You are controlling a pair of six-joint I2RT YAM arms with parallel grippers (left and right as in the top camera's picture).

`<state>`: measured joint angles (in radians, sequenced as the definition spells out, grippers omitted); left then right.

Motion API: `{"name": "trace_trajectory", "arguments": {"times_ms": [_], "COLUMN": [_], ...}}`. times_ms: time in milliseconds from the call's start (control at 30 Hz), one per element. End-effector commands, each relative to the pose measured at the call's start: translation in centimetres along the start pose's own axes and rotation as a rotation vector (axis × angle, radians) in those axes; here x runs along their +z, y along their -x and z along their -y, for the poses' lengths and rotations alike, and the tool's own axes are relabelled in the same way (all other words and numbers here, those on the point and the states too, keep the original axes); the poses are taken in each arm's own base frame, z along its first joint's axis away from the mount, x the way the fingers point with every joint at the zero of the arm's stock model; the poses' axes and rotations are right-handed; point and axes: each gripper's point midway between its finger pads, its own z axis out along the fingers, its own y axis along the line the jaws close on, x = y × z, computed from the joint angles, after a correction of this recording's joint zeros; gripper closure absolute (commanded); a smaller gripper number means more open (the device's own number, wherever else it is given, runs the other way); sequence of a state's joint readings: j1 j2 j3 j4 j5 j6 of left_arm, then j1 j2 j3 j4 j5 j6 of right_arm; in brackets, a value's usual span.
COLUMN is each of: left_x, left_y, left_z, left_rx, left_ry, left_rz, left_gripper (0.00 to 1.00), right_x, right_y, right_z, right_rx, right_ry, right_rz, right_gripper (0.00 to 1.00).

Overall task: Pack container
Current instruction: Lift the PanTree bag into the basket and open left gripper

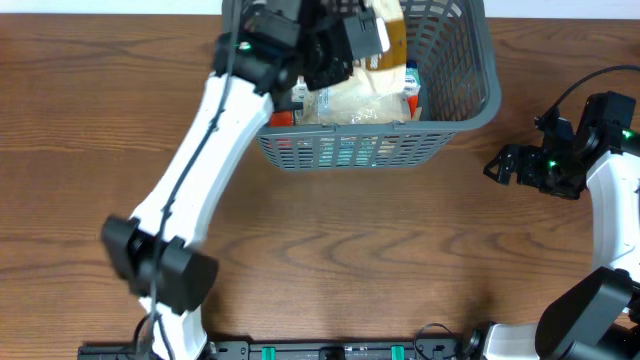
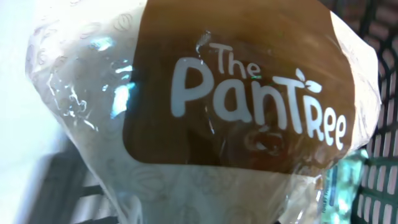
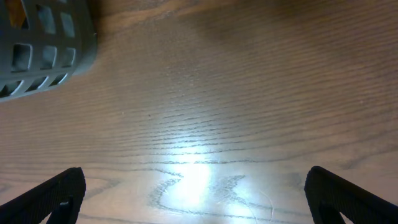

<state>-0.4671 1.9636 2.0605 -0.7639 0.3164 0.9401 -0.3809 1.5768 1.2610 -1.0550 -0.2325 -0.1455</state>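
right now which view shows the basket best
overhead: the basket shows its rim, front wall and the packets inside, though the left arm covers one corner. left wrist sees only a strip of lattice behind a packet; right wrist catches one corner.

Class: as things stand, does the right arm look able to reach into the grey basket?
Probably yes: the right gripper sits beside the container, jaws open, bare table between; but the left arm crowds its opening.
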Motion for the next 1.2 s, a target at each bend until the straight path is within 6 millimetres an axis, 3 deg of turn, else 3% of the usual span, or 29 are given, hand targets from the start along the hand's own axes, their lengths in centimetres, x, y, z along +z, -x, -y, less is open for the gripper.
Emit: {"name": "trace_trajectory", "arguments": {"times_ms": [0,167,233,367,400,567,733,867,1033,1167], "left_x": [3.4,5.5,5.6,5.5,5.4,4.3,0.6,-3.6,-9.9,-16.0], "left_y": [-2.7,-5.5,-5.6,-5.6,-5.6,-4.6,-3.0,-1.5,-0.2,-1.5], "left_z": [1.8,4.2,4.2,4.2,4.1,3.6,0.9,-1.8,-5.8,-9.2], "left_rx": [-0.007,-0.044,-0.07,-0.076,-0.084,-0.107,-0.175,-0.171,-0.25,-0.481], "left_ry": [-0.095,-0.192,-0.193,-0.189,-0.188,-0.161,-0.042,0.088,0.291,0.465], "left_rz": [-0.064,-0.15,-0.154,-0.156,-0.157,-0.138,-0.123,-0.099,-0.072,-0.03], "left_gripper": [0.94,0.93,0.58,0.31,0.13,0.04,0.02,0.01,0.01,0.02], "right_x": [-0.5,-0.5,-0.5,-0.5,-0.5,-0.5,-1.7,-4.8,-11.2,-17.5], "right_y": [0.0,0.1,0.2,0.3,0.3,1.3,3.3,6.1,10.4,13.0], "right_z": [-0.3,-0.3,-0.2,-0.2,-0.3,-1.1,-0.5,0.2,-0.5,-1.7], "right_rx": [0.004,0.004,0.003,0.002,0.002,-0.008,-0.025,-0.035,-0.039,-0.069], "right_ry": [0.003,0.003,0.002,0.002,0.008,0.054,0.012,-0.065,-0.09,-0.105], "right_rz": [0.014,0.015,0.02,0.024,0.025,0.067,0.136,0.223,0.399,0.551], "right_gripper": [0.01,0.01,0.01,0.01,0.01,0.01,0.01,0.01,0.01,0.01]}}
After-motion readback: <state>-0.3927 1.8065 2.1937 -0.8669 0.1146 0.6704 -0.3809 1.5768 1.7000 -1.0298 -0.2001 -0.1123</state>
